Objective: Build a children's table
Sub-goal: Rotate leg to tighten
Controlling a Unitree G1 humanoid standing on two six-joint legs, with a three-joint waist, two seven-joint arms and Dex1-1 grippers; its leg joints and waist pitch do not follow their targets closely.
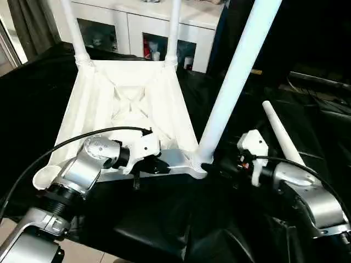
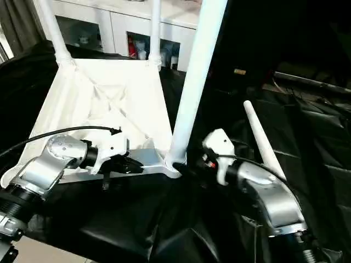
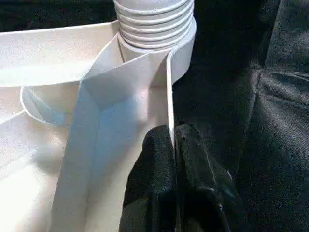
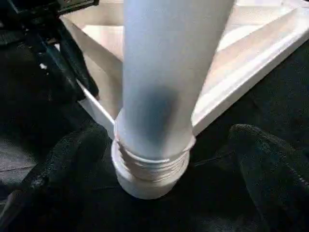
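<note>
The tabletop (image 1: 131,104) lies upside down on the black-draped worktop (image 2: 164,219), ribbed underside up. The left claw (image 3: 173,145) is clamped on its thin near rim wall, one black finger each side, just beside the corner socket. The right claw (image 4: 159,159) stands wide apart, a finger (image 4: 270,164) on either side of the smooth round leg (image 1: 233,82) above its threaded base, with clear gaps both sides. A loose tapered leg (image 1: 281,131) lies beyond the right claw on crinkled cloth.
</note>
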